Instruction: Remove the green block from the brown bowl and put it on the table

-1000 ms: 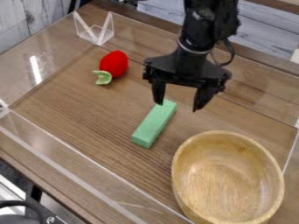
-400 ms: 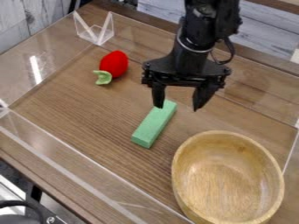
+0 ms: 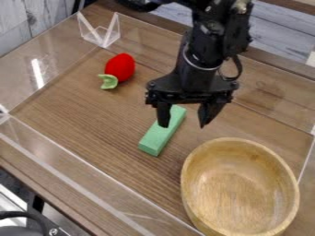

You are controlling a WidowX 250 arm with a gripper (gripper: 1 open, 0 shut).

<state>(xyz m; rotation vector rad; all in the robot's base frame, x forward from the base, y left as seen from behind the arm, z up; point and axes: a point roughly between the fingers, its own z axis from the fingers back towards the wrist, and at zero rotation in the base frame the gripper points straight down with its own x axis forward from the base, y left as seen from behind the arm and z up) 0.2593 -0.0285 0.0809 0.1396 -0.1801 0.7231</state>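
Note:
The green block [image 3: 160, 135] lies flat on the table [image 3: 87, 120], just left of the brown bowl [image 3: 240, 187], which holds nothing. My gripper [image 3: 186, 115] hangs pointing down over the block's far end, its black fingers [image 3: 161, 111] spread wide on either side of that end. Its jaws are open and hold nothing. The block's upper end is partly hidden behind the left finger.
A red strawberry toy [image 3: 118, 67] with a green leaf lies to the left of the gripper. A clear folded stand [image 3: 99, 32] sits at the back left. Low clear acrylic walls [image 3: 50, 138] run along the table's edges.
The gripper has rolled about its pointing axis and come slightly toward the camera and lower over the block's far end. The block, bowl and strawberry have not moved.

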